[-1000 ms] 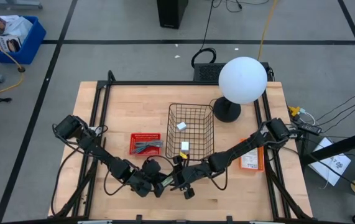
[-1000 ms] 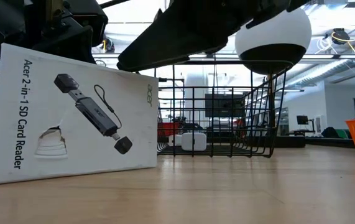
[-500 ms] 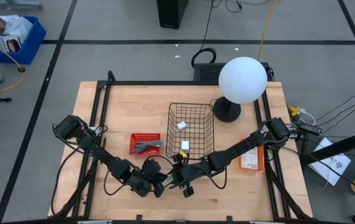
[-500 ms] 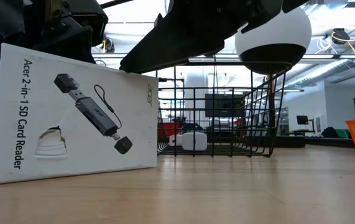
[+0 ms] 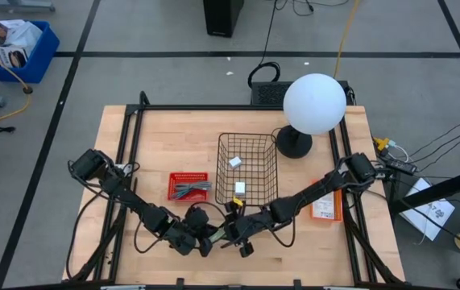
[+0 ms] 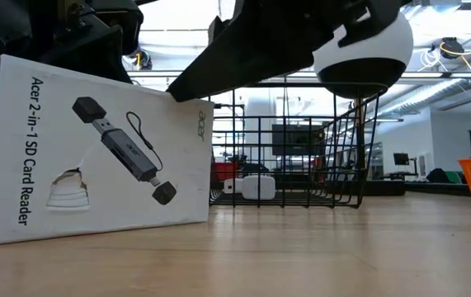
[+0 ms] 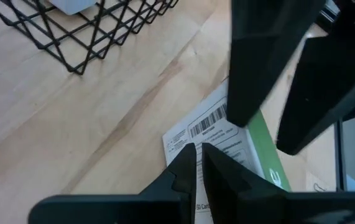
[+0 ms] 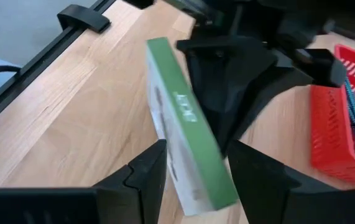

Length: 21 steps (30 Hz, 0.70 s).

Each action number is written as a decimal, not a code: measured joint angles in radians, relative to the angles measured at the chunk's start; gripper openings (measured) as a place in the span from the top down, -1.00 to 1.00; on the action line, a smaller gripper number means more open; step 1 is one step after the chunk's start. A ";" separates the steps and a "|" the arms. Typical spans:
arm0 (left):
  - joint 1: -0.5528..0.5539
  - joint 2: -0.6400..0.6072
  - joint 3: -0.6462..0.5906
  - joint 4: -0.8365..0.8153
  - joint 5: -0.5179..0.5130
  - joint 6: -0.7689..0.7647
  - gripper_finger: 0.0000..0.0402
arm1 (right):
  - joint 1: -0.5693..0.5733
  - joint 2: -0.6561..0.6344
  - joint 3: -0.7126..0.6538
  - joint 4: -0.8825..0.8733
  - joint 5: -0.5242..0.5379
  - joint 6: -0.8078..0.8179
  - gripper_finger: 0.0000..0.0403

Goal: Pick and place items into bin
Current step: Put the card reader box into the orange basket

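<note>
Beside the basket (image 5: pixel 246 167), both hands on box (image 6: pixel 95 153).

Lab room w/ grey floor, seen from above & at table height

Grey floor (image 5: pixel 157 32) is crossed by black tape lines (image 5: pixel 173 54); a blue bin (image 5: pixel 16 50) is seen at far left, a dark box (image 5: pixel 218 18) at top. Wood table (image 5: pixel 181 145) is framed in black. Ceiling lights (image 6: pixel 454 49), desks w/ monitors (image 6: pixel 400 159) are seen beyond.

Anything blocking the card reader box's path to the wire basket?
Nothing visible lies between the card reader box and the wire basket; only the basket's near wall needs clearing. The right gripper has its jaws on the box; the left gripper is shut beside it.
</note>
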 joint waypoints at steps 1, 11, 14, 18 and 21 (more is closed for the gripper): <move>0.000 0.000 0.000 -0.004 -0.003 -0.003 0.85 | 0.002 0.005 0.000 0.002 0.000 -0.006 0.17; 0.001 0.000 -0.001 -0.004 -0.002 -0.003 0.85 | 0.006 0.085 -0.005 0.008 0.023 -0.004 0.18; 0.001 0.000 -0.001 -0.004 -0.001 -0.006 0.85 | 0.010 0.082 -0.003 0.013 0.051 0.025 0.29; 0.001 0.000 -0.001 0.000 -0.002 -0.002 0.85 | 0.024 0.080 -0.003 0.022 0.051 0.022 0.74; 0.001 0.000 -0.001 -0.001 -0.001 -0.001 0.85 | 0.049 0.079 -0.003 0.049 0.050 0.004 0.85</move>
